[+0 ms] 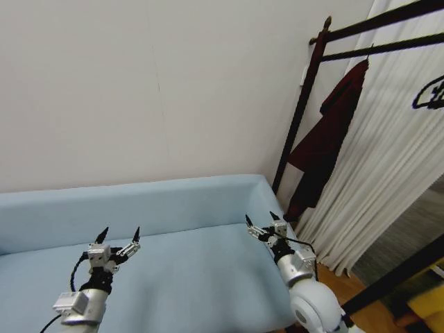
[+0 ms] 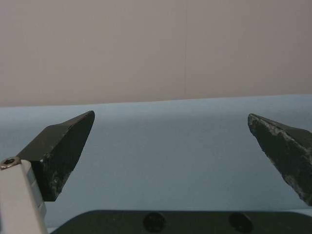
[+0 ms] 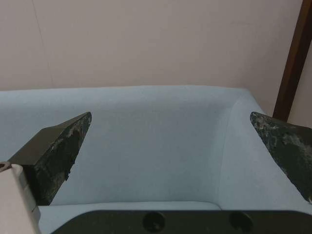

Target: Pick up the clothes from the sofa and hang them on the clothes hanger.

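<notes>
1. Hovering over the seat of the pale blue sofa (image 1: 173, 201), the left gripper (image 1: 119, 233) and the right gripper (image 1: 259, 219) are both standing with jaws spread wide and nothing between them.
2. The dark red garment (image 1: 326, 139) is hanging from the dark wooden rack (image 1: 300, 111) on the robot's right, past the sofa's end; the seat in view is carrying no cloth.
3. Judging the main risk: the garment is draping from a point near the rail's end, so it is looking liable to slide off if the rack is knocked or the cloth is brushed.
4. The right gripper is sitting nearest the sofa's end wall and the rack's post, so swinging that arm outward is risking a strike on either.
5. The white curtain (image 1: 388, 166) is hanging just behind the rack, and the pointed fingertips are apt to be snagging it.
6. Open room is lying across the middle of the seat and above it, between the two grippers; the backrest and the wall (image 1: 139, 83) are closing off the far side.
</notes>
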